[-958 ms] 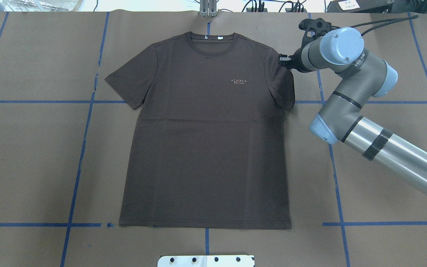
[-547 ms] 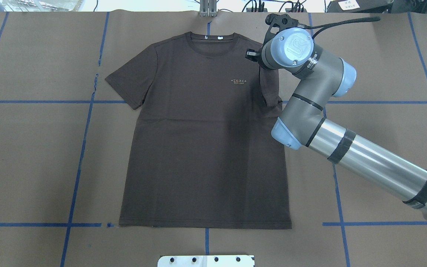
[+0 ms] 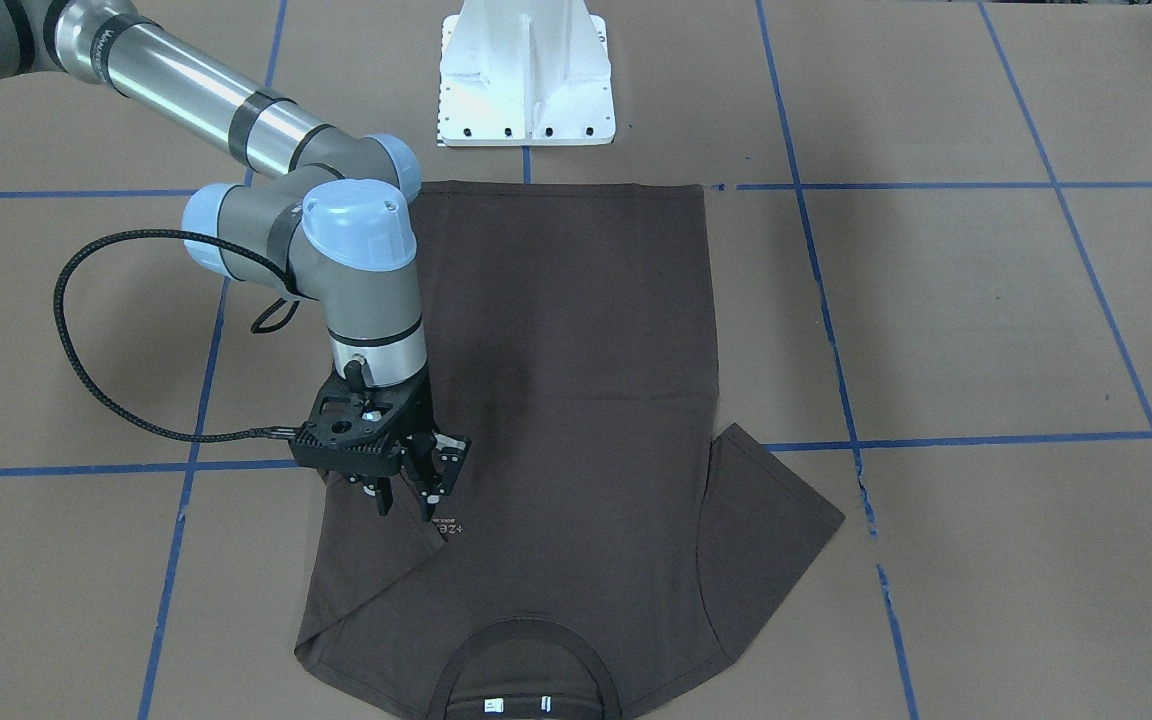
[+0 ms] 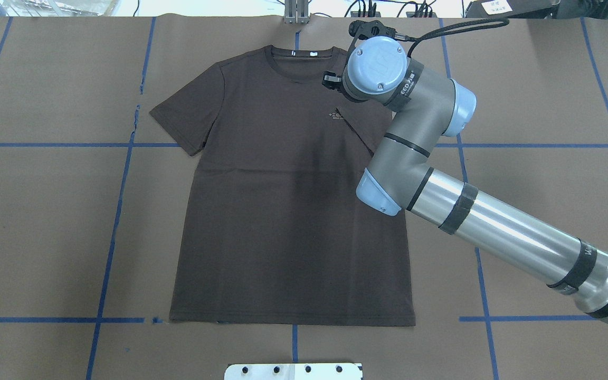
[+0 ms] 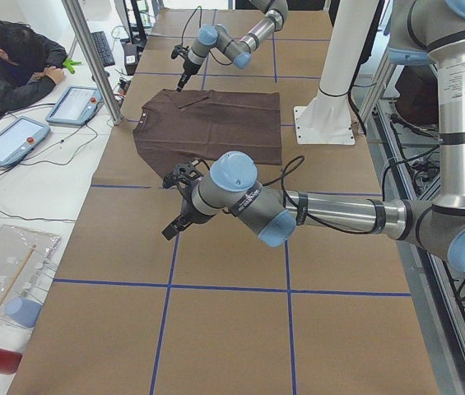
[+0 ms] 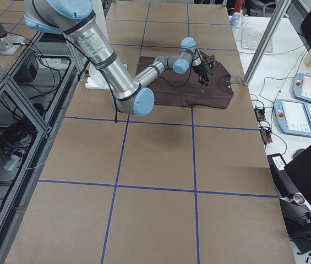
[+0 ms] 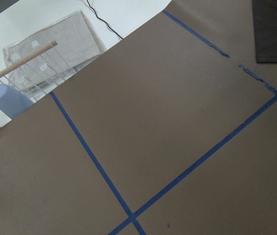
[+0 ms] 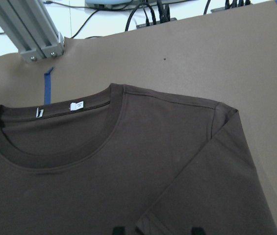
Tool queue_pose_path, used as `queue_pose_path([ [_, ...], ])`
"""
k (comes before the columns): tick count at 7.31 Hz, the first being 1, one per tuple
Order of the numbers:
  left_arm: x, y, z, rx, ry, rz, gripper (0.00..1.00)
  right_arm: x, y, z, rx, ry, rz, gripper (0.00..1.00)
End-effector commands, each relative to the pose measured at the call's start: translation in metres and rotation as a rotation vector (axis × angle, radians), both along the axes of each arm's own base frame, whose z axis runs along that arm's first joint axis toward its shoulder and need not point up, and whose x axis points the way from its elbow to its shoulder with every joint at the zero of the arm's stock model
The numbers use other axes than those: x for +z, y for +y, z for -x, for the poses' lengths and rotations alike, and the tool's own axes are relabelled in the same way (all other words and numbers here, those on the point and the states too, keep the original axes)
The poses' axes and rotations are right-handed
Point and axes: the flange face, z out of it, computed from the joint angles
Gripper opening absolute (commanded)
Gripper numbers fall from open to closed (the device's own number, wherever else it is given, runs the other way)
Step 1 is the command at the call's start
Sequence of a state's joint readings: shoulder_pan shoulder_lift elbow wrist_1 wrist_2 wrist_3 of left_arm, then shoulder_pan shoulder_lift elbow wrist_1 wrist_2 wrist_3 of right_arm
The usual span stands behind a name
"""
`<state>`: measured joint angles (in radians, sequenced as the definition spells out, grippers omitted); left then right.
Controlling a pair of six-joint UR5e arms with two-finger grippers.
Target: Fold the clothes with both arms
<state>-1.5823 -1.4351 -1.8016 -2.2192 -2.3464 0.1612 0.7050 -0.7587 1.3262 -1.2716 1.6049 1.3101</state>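
The dark brown short-sleeved cotton T-shirt (image 4: 283, 211) lies flat, chest up, on the brown paper-covered worktop (image 4: 45, 237), with its collar on the side far from the robot. The sleeve on the robot's right (image 3: 376, 580) is folded diagonally over the chest, its cuff beside the small pale logo (image 3: 454, 528). To finish this fold well, lift the black two-finger right end effector (image 3: 406, 505) straight up so neither finger drags the cuff outward. Its fingers are spread, straddling the cuff edge and apparently pinching nothing. The left end effector (image 5: 174, 224) hangs over bare worktop, well apart from the shirt; you cannot tell how far it is open.
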Motion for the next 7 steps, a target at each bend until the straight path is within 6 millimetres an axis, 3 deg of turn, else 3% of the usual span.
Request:
queue_pose_path([
  [1, -0.028, -0.011, -0.005, -0.002, 0.028, -0.065, 1.0, -0.02, -0.006, -0.02, -0.121, 0.007, 0.057, 1.0],
  [2, -0.036, -0.023, -0.042, 0.033, 0.071, -0.026, 1.0, -0.021, -0.013, -0.053, -0.175, 0.02, 0.026, 1.0],
  [3, -0.068, -0.049, -0.092, 0.039, 0.168, 0.055, 1.0, -0.002, -0.012, -0.098, -0.252, 0.006, -0.002, 1.0],
  [4, -0.101, -0.07, -0.142, -0.03, 0.248, 0.154, 1.0, 0.025, -0.007, -0.156, -0.301, 0.0, -0.032, 1.0],
  [5, -0.114, -0.082, -0.182, -0.108, 0.272, 0.208, 1.0, 0.054, -0.015, -0.209, -0.36, 0.013, -0.065, 1.0],
  [6, -0.131, -0.099, -0.231, -0.131, 0.323, 0.278, 0.91, 0.087, -0.019, -0.246, -0.41, 0.026, -0.077, 1.0],
  [7, -0.143, -0.117, -0.267, -0.19, 0.361, 0.323, 0.65, 0.099, -0.013, -0.259, -0.411, 0.038, -0.085, 1.0],
])
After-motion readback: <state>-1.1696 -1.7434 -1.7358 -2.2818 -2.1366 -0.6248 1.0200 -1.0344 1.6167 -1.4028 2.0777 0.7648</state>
